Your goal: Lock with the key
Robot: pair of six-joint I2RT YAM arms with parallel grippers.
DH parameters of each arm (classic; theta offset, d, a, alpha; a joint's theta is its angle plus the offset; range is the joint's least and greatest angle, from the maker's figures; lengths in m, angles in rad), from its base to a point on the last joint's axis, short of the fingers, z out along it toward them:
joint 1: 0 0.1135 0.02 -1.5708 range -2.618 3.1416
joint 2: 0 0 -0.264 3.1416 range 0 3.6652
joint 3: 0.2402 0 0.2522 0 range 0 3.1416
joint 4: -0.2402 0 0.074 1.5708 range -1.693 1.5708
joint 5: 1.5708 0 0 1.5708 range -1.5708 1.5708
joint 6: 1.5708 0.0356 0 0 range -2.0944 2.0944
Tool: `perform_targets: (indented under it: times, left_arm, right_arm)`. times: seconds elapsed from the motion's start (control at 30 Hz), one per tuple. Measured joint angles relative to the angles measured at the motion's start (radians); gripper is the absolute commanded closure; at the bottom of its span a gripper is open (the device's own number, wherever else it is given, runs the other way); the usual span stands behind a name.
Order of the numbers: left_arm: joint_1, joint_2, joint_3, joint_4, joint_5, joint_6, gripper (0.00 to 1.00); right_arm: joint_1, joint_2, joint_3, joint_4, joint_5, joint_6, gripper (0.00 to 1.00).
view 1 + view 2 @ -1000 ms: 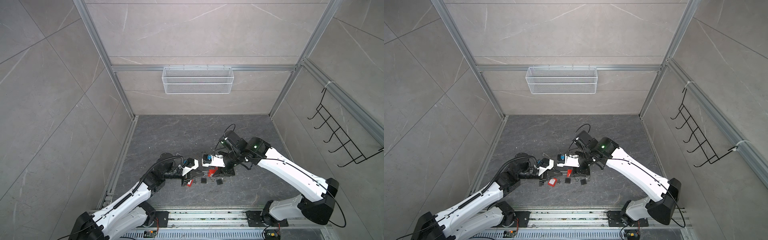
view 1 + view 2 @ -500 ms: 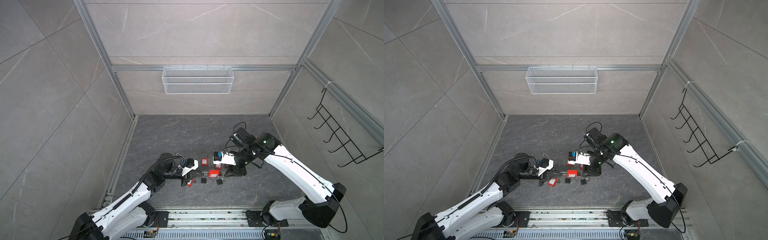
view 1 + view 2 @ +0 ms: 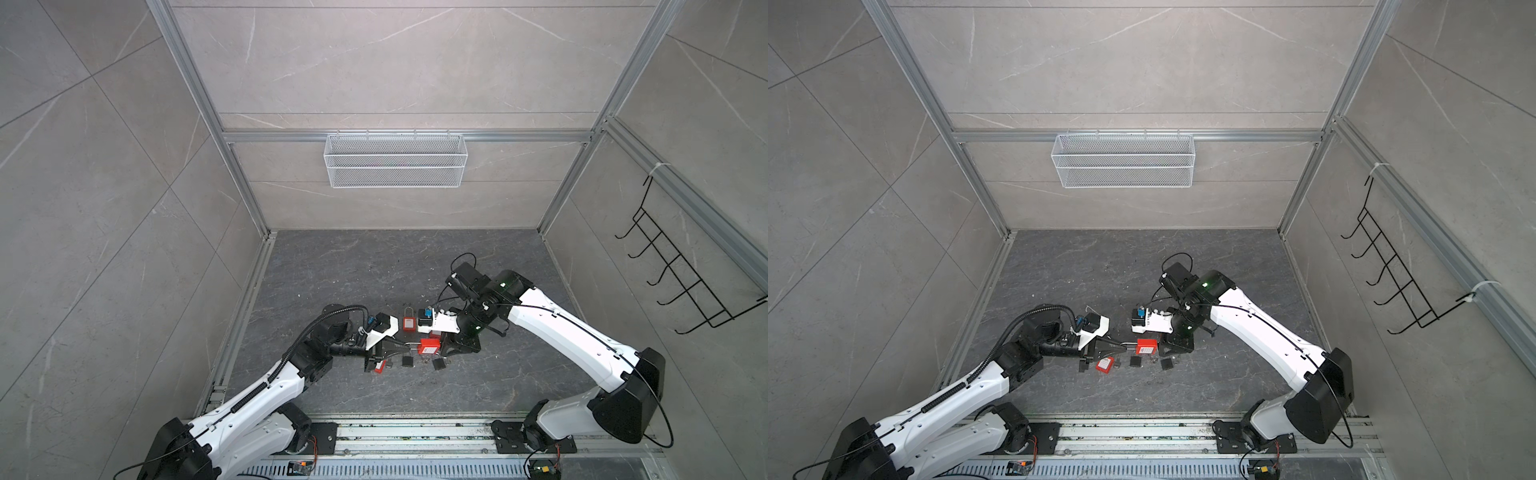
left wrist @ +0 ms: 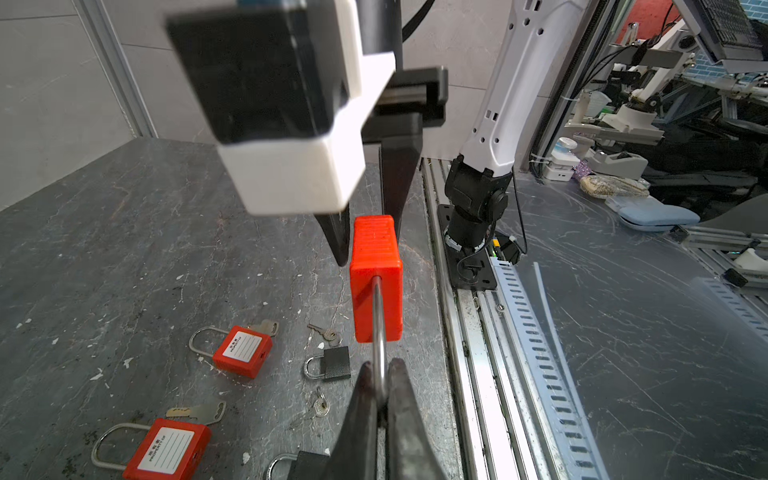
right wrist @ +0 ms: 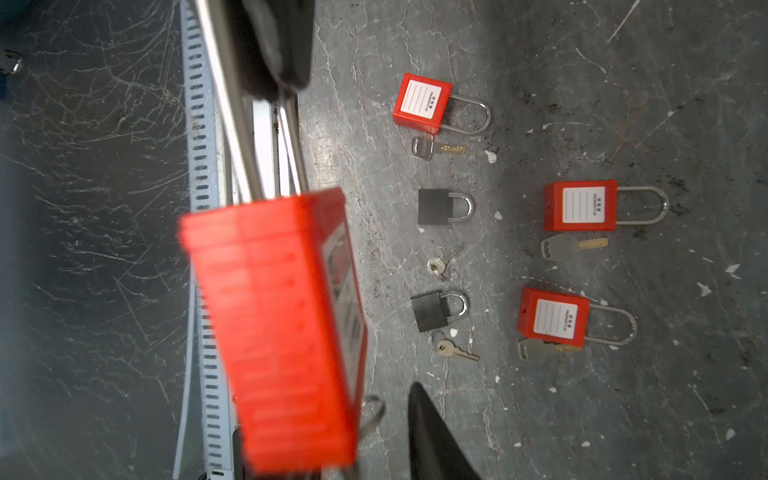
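A red padlock hangs above the floor. My left gripper is shut on its steel shackle. My right gripper stands open at the body's far end, one finger clear of the body and the other hidden behind it. In the left wrist view its two black fingers flank the red body. A thin metal ring shows beside the lock's base. The key itself is hidden.
Several other red padlocks and small black padlocks lie on the dark floor with loose keys beside them. A metal rail runs along the front. A wire basket hangs on the back wall and a hook rack on the right wall.
My right gripper pulled back to the right, then came in again around the padlock's far end with its jaws narrowing. The left gripper has held the padlock still.
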Motion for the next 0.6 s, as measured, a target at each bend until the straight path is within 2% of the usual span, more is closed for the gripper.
perform_targets:
  times: [0.27,0.47,0.6]
  left_arm:
    - [0.000,0.000,0.000,0.049,0.001,-0.022,1.00]
    - [-0.005,0.000,0.000,0.023,0.000,-0.013,1.00]
    - [-0.005,0.000,0.001,-0.004,0.000,-0.002,1.00]
  right_arm:
    - [0.000,-0.130,-0.083,0.134,0.008,0.014,0.68]
    - [0.000,-0.169,-0.083,0.113,0.010,0.004,0.56]
    - [0.000,-0.170,-0.079,0.073,0.010,-0.002,0.58]
